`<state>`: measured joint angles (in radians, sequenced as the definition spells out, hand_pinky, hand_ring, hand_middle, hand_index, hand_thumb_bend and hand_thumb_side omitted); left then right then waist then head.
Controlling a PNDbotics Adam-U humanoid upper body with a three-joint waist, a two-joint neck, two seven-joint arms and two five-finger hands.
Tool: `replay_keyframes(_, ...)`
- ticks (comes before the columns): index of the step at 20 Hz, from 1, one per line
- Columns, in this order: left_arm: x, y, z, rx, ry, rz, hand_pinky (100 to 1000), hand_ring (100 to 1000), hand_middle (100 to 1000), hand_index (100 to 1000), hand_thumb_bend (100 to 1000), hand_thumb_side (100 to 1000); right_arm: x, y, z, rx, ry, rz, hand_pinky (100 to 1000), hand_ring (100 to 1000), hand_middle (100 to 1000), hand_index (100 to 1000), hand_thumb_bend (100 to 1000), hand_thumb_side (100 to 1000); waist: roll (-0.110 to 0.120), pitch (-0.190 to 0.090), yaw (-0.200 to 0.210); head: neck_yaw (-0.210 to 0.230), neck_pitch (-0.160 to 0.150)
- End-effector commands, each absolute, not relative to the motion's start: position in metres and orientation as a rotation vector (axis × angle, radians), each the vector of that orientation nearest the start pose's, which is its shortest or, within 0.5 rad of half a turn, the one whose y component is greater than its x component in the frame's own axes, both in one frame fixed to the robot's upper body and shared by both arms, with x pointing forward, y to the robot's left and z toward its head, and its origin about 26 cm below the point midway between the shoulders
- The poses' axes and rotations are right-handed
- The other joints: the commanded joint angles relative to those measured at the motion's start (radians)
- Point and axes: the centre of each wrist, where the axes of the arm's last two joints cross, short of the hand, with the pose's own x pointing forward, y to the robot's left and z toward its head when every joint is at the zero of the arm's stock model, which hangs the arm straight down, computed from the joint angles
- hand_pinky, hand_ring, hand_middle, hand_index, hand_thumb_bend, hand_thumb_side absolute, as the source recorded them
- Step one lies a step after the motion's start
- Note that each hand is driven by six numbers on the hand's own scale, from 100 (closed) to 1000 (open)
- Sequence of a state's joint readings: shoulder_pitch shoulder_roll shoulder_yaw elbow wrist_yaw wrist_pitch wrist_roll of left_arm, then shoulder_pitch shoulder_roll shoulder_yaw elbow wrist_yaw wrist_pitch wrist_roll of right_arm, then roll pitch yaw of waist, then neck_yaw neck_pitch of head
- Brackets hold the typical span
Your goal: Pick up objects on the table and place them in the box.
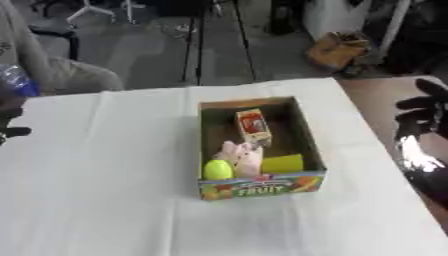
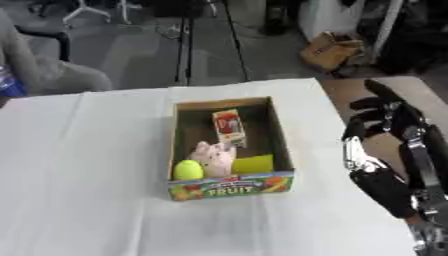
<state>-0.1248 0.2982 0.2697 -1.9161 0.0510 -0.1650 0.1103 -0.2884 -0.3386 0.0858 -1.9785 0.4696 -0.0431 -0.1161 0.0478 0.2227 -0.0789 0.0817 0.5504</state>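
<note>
Open cardboard box (image 1: 260, 187) on a white-covered bench (image 1: 96, 200), near the middle, its printed front wall reading FRUIT and facing the camera. Inside the box: a small carton (image 1: 253, 127) with a red label, lying toward the far half; a pale pink soft thing (image 1: 242, 156) nearer the front, shape hard to make out; a yellow-green ball (image 1: 217, 170) in the front left corner, just beside the pink thing; a yellow block (image 1: 282, 163) in the front right part, against the right wall. No loose items visible on the cloth around the box.

Right robot hand (image 2: 389, 120) raised off the bench's right edge, well apart from the box, fingers straight and spread, grasping nothing, black forearm with silver joints running down toward the lower right corner. Left robot hand (image 1: 10, 131) barely in view at the left edge as a dark shape; cannot tell whether released or clenched. Blue bottle (image 1: 16, 80) at the far left edge, just above that dark shape.
</note>
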Motion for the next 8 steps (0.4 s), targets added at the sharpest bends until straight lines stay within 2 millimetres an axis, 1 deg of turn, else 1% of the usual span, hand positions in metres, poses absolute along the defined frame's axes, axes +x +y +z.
replay_keyframes(1,0.274,0.3459,0.1586,0.455,-2.263,-0.007,651,775,828,899,399,1000,0.2978,-0.2465,0.1946,-0.708,-2.311,0.6,564,679,713,968,100,526,-0.003,-0.017,0.002,-0.002,0.006)
replay_keyframes(8,0.2717,0.3412,0.1583,0.422,-2.271,-0.027,649,775,828,897,405,1000,0.2976,-0.2466,0.194,-0.709,-2.309,0.594,563,679,713,967,100,525,-0.009,-0.015,0.004,0.0,0.009)
